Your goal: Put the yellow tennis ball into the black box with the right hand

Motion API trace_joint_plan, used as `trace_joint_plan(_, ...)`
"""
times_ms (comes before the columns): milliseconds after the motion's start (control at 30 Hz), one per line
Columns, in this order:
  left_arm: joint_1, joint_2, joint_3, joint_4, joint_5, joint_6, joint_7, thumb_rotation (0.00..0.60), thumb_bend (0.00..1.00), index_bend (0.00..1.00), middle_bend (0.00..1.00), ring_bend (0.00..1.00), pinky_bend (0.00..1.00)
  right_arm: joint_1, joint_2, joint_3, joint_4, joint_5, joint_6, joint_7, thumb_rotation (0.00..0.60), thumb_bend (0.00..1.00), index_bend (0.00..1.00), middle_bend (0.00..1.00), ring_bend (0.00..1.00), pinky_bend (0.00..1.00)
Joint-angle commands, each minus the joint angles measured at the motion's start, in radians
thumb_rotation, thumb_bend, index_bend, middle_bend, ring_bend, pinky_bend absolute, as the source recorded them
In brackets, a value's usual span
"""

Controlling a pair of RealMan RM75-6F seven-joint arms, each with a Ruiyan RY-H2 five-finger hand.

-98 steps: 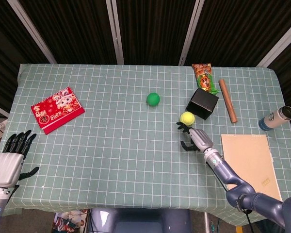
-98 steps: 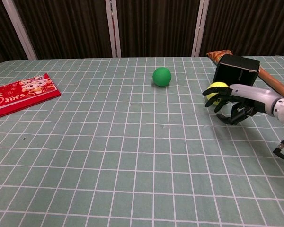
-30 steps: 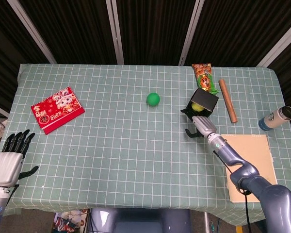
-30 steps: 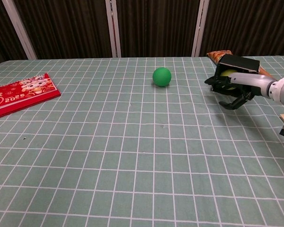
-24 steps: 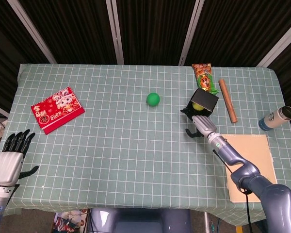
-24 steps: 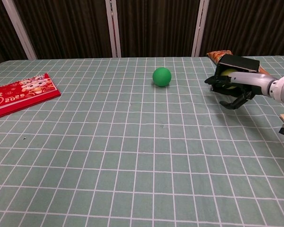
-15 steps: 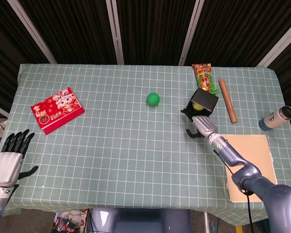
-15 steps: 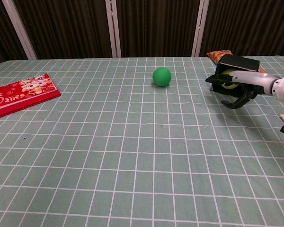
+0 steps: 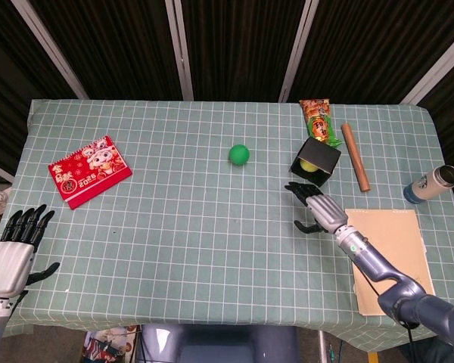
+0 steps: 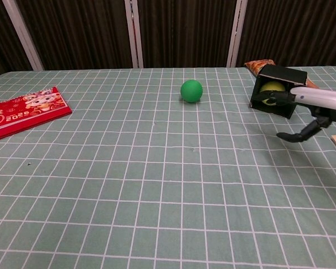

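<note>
The yellow tennis ball (image 9: pixel 309 165) (image 10: pixel 273 87) lies inside the black box (image 9: pixel 318 156) (image 10: pixel 280 75), which rests on its side with its mouth toward me. My right hand (image 9: pixel 318 207) (image 10: pixel 308 109) hovers just in front of the box, fingers spread and holding nothing; in the chest view its fingertips still overlap the box mouth. My left hand (image 9: pixel 13 248) is open at the near left table edge, far from the box.
A green ball (image 9: pixel 239 154) (image 10: pixel 191 90) sits mid-table. Red calendar (image 9: pixel 89 170) at left. Snack bag (image 9: pixel 318 119) and wooden roller (image 9: pixel 355 156) lie beside the box. A flask (image 9: pixel 431 184) and tan board (image 9: pixel 390 246) are at right.
My right hand carried the yellow ball from the table into the box, let it go, and has drawn back toward me. The ball now stays in the box.
</note>
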Motion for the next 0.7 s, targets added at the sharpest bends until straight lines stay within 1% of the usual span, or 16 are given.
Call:
trace_joint_plan(33,-0.001,0.008,0.004,0.002,0.01,0.002,-0.017,0.6,0.11,0.0,0.0,0.0,0.0,-0.176,0.179,-0.065,-0.293,-0.031,0.239,-0.234,0.6,0.43,0.0,0.0,0.0,0.0)
trace_joint_plan(67,-0.002,0.011,0.006,0.001,0.014,0.0,-0.023,0.6,0.11,0.0,0.0,0.0,0.0,-0.216,0.207,-0.075,-0.342,-0.032,0.292,-0.293,0.6,0.43,0.0,0.0,0.0,0.0)
trace_joint_plan(133,-0.001,0.021,0.012,-0.012,0.019,-0.002,-0.033,0.6,0.11,0.0,0.0,0.0,0.0,-0.293,0.243,-0.093,-0.397,-0.033,0.393,-0.387,0.6,0.43,0.0,0.0,0.0,0.0)
trace_joint_plan(167,0.003,0.029,0.016,-0.026,0.022,0.0,-0.035,0.6,0.11,0.0,0.0,0.0,0.0,-0.347,0.263,-0.106,-0.415,-0.027,0.456,-0.441,0.6,0.43,0.0,0.0,0.0,0.0)
trace_joint_plan(200,0.005,0.034,0.02,-0.034,0.026,0.002,-0.034,0.6,0.11,0.0,0.0,0.0,0.0,-0.377,0.272,-0.112,-0.423,-0.023,0.492,-0.468,0.6,0.43,0.0,0.0,0.0,0.0)
trace_joint_plan(233,0.009,0.041,0.027,-0.043,0.036,0.007,-0.029,0.6,0.11,0.0,0.0,0.0,0.0,-0.427,0.281,-0.117,-0.426,-0.012,0.551,-0.497,0.6,0.43,0.0,0.0,0.0,0.0)
trace_joint_plan(267,0.014,0.047,0.033,-0.05,0.039,0.008,-0.025,0.6,0.11,0.0,0.0,0.0,0.0,-0.471,0.284,-0.118,-0.421,-0.001,0.605,-0.511,0.6,0.43,0.0,0.0,0.0,0.0)
trace_joint_plan(367,0.024,0.065,0.045,-0.075,0.025,-0.002,-0.018,0.6,0.11,0.0,0.0,0.0,0.0,-0.553,0.273,-0.105,-0.39,0.031,0.7,-0.506,0.6,0.43,0.0,0.0,0.0,0.0)
trace_joint_plan(433,0.033,0.078,0.051,-0.095,0.019,-0.001,-0.011,0.6,0.11,0.0,0.0,0.0,0.0,-0.58,0.254,-0.086,-0.361,0.046,0.731,-0.482,0.6,0.43,0.0,0.0,0.0,0.0)
trace_joint_plan(533,0.046,0.099,0.064,-0.119,0.028,0.008,-0.009,0.6,0.11,0.0,0.0,0.0,0.0,-0.597,0.243,-0.075,-0.319,0.028,0.752,-0.491,0.6,0.43,0.0,0.0,0.0,0.0)
trace_joint_plan(700,0.074,0.106,0.068,-0.121,0.043,0.054,-0.016,0.6,0.11,0.0,0.0,0.0,0.0,-0.614,0.252,-0.075,-0.336,-0.011,0.768,-0.507,0.6,0.43,0.0,0.0,0.0,0.0)
